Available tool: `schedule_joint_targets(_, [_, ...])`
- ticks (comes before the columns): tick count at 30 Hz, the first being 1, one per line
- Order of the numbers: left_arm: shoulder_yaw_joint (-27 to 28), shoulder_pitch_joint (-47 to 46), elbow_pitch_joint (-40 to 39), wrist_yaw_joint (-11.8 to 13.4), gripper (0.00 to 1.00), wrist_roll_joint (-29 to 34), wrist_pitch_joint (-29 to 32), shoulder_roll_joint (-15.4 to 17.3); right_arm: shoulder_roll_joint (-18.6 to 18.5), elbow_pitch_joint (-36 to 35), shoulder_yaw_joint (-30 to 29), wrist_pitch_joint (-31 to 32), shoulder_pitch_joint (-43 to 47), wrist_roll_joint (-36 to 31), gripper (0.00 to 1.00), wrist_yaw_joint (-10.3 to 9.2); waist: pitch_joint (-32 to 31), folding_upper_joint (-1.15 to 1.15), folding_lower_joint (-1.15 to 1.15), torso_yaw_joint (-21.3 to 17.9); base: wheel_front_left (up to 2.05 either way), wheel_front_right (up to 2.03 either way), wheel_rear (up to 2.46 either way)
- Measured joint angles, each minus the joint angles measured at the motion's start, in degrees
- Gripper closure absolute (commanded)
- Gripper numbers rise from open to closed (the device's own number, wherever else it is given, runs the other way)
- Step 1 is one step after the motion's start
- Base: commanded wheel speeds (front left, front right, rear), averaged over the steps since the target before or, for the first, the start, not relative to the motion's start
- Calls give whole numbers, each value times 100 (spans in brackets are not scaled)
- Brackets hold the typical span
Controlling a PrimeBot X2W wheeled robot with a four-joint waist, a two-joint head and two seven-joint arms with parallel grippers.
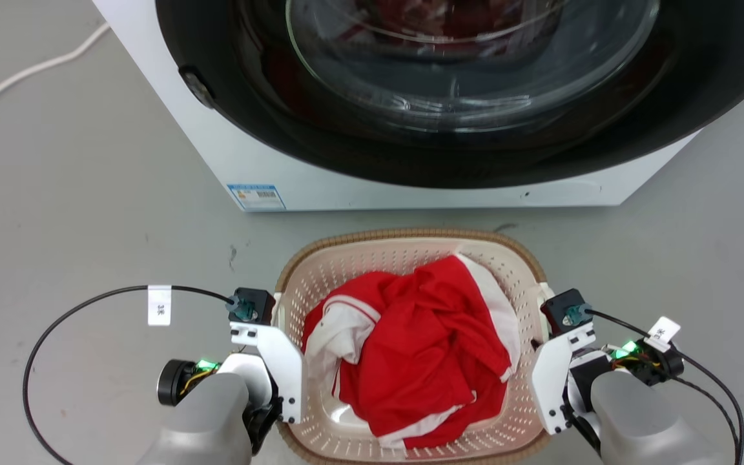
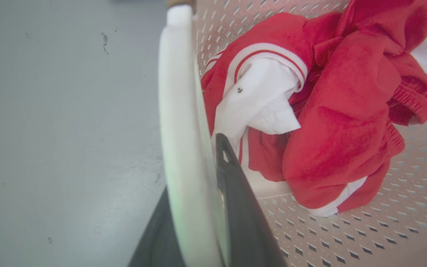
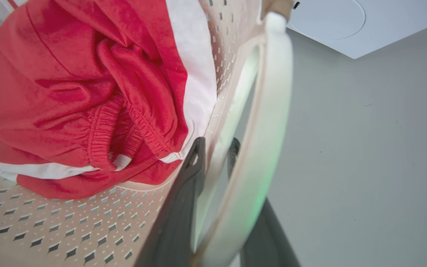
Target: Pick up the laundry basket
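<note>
Okay, laundry basket [image 1: 411,234] is just in front of the washing machine [image 1: 320,174], between my arms. Left gripper [image 2: 198,167] clamps its left loop handle [image 2: 176,92], right gripper [image 3: 216,148] clamps the right handle [image 3: 272,92]. Red-white clothes [image 1: 423,349] inside.

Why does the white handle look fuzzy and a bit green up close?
Left wrist view: the handle of the laundry basket sits too near the lens, so it blurs, while the red clothes look sharp. Right wrist view: the handle blurs likewise, green-tinted low down. Head view: two green lights glow, likely causing that tint.
</note>
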Motion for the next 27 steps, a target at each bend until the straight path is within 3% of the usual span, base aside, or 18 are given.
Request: schedule_joint_targets(27, [-891, 820, -222, 0, 100, -1285, 781, 248, -310, -442, 2164, 951, 662, 2229, 100, -7, -1819, 0, 0, -143, 0, 0, 0])
